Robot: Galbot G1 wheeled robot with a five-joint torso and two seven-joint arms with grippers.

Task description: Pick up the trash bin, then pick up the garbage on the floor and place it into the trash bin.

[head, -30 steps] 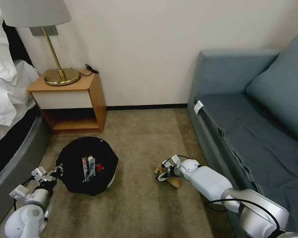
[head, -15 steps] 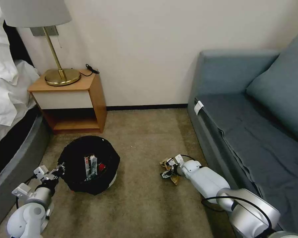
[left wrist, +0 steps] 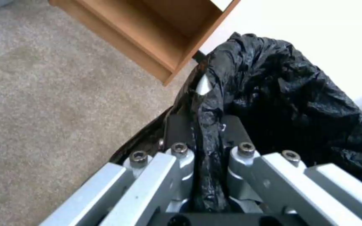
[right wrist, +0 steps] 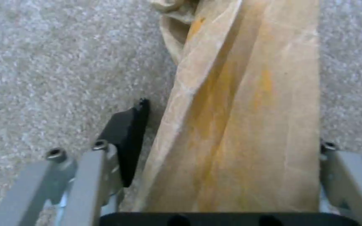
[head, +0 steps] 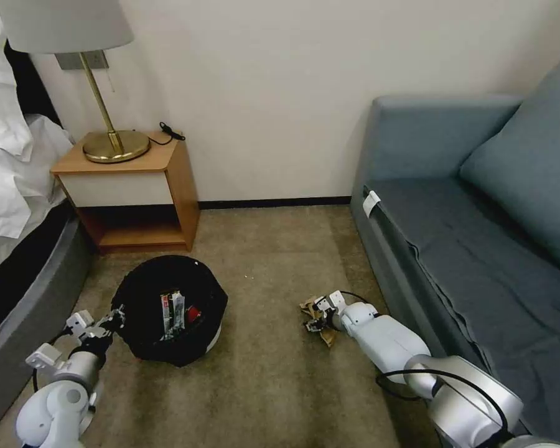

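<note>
The trash bin (head: 171, 311) sits on the carpet (head: 274, 386) before the wooden nightstand (head: 134, 186), wrappers inside, print unreadable. The left gripper (left wrist: 206, 125) is clamped on its black liner rim. Near the blue sofa (head: 466, 249), the right gripper (right wrist: 227, 125) straddles the tan-brown wrapper (right wrist: 239, 110), fingers spread.

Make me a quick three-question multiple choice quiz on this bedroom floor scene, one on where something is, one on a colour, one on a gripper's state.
1. Where is the tan-brown wrapper?
A. on the carpet beside the sofa
B. on the nightstand
C. in the bin

2. What colour is the bag lining the trash bin?
A. white
B. black
C. blue

3. The left gripper is:
A. open above the carpet
B. shut on the lamp
C. shut on the bin's rim

Answers: 1 A, it lies at the right gripper near the sofa. 2 B, crinkly black plastic. 3 C, both pads pinch the bagged rim.
</note>
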